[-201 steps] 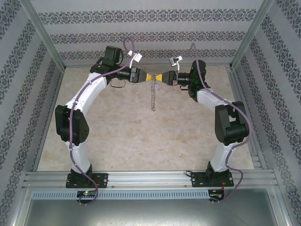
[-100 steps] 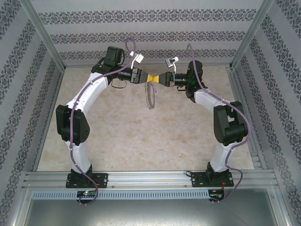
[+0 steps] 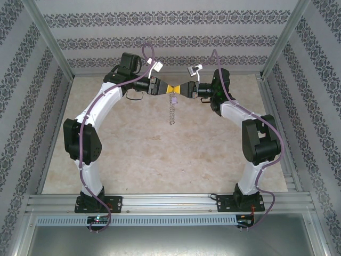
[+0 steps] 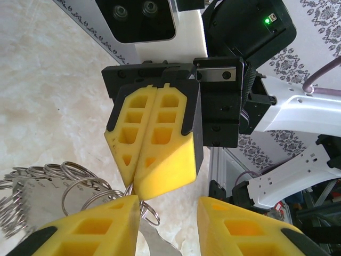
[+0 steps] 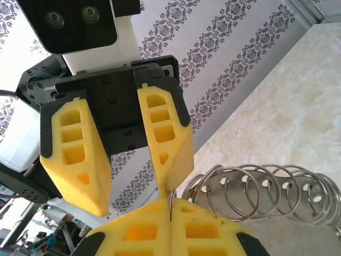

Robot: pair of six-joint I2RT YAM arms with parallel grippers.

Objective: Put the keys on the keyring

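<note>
Above the far table (image 3: 133, 154), right gripper (image 3: 179, 89) clamps the keyring (image 3: 172, 109); left gripper (image 3: 173, 89), parted, probably empty, must next grasp keys (image 4: 29, 194) for threading.

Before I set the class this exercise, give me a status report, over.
Left yellow-fingered gripper open. Right yellow-fingered gripper shut on silvery metal keyring chain, tips meeting left's. Chain dangles over beige stone-look table. No obstruction around it.

You had matt yellow plastic, moulded in hollow cells, on the fingers (image 5: 138, 229) of the right gripper (image 5: 169, 206). At three o'clock from them, the keyring (image 5: 250, 184) was bright polished metal wire. The keys (image 4: 34, 200) looked duller, brushed grey metal. The table (image 3: 149, 154) was smooth, pale, marbled, faintly glossy.
</note>
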